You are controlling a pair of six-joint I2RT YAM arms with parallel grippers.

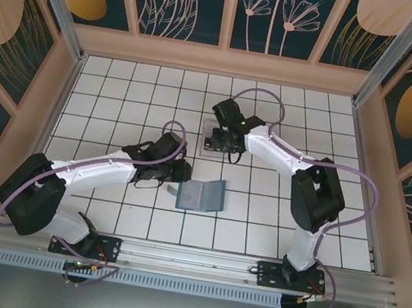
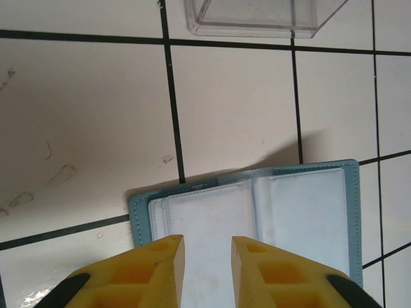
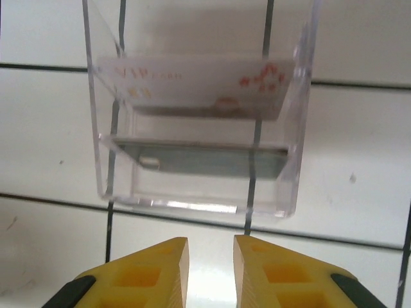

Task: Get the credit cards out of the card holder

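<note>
Your flat teal bifold card holder (image 1: 201, 195) lies spread open on the white tiled table (image 1: 122, 83), just below the centre of the top view, with its pale inner pockets facing up (you cannot tell whether they hold a card). Your left gripper (image 2: 207, 247) sits at the bottom of its wrist frame over the holder's left panel, its yellow fingers (image 2: 154, 269) narrowly parted with nothing between them. Your right gripper (image 3: 210, 247), also narrowly parted and empty, faces the clear plastic box (image 3: 199, 128). Inside the box, a whitish credit card (image 3: 199, 86) shows above a dark card (image 3: 205, 159).
</note>
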